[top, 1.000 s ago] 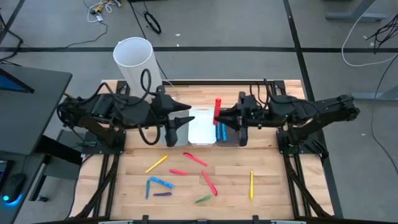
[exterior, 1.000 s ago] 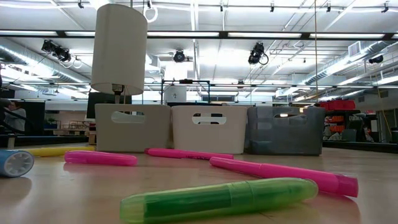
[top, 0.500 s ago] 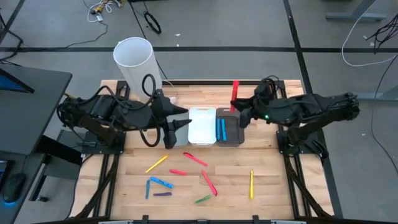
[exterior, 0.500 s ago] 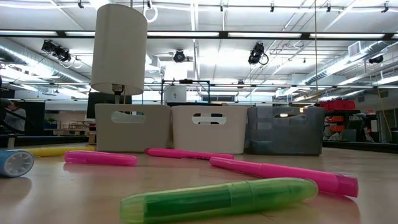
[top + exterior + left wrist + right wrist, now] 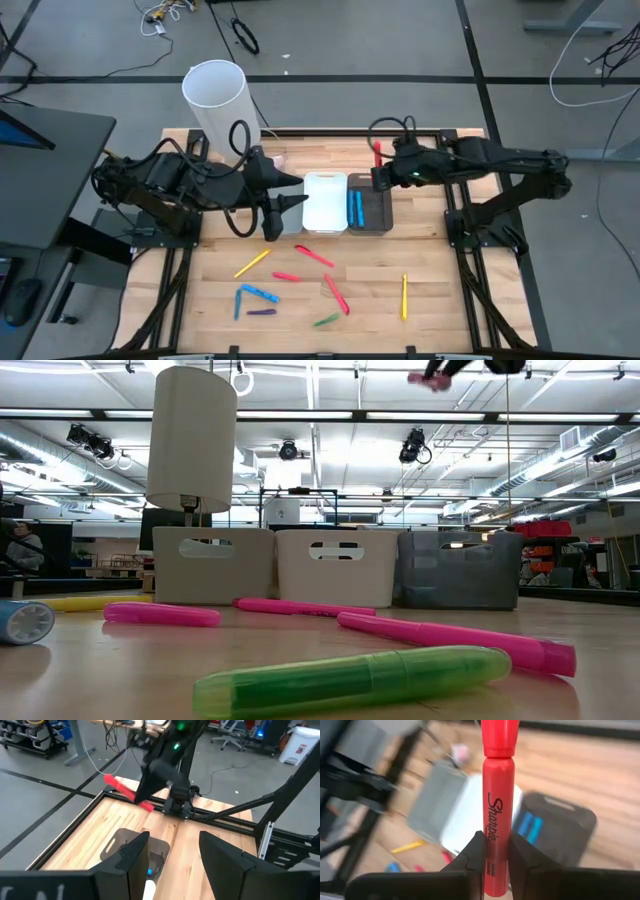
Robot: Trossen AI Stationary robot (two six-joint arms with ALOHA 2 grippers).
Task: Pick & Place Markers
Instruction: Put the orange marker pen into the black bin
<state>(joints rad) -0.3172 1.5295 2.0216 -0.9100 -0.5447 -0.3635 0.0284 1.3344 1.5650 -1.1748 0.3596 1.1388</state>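
My right gripper (image 5: pixel 379 172) hangs above the far end of the dark grey bin (image 5: pixel 371 212), shut on a red marker (image 5: pixel 500 795), which also shows in the high view as the red marker (image 5: pixel 378 154). That bin holds blue markers (image 5: pixel 357 207). Beside it stand a white bin (image 5: pixel 325 203) and a beige bin (image 5: pixel 215 565). Several markers lie flat on the wood: yellow (image 5: pixel 252 263), red (image 5: pixel 314 256), blue (image 5: pixel 258 294), green (image 5: pixel 326 320) and a second yellow one (image 5: pixel 405 297). My left gripper (image 5: pixel 297 192) waits open next to the white bin. My right gripper pinches the red marker between its two fingers (image 5: pixel 475 854), on the barrel's end away from the cap (image 5: pixel 493 862). The marker sticks out past the fingertips, cap end (image 5: pixel 500 737) foremost. It is lifted clear above the bins and shows at the top of the low view as the red marker (image 5: pixel 428 379).
A tall white cylinder (image 5: pixel 218 100) stands at the table's far left corner. The three bins sit in a row across the table's middle. Bare wood (image 5: pixel 440 270) lies near the right edge. A black frame rail (image 5: pixel 330 131) runs along the far edge.
My right gripper, keeping the red marker, has moved from over the seam of the white and grey bins toward the table's far right side and has turned its wrist. It now shows at the top of the low view. The left arm has kept still.
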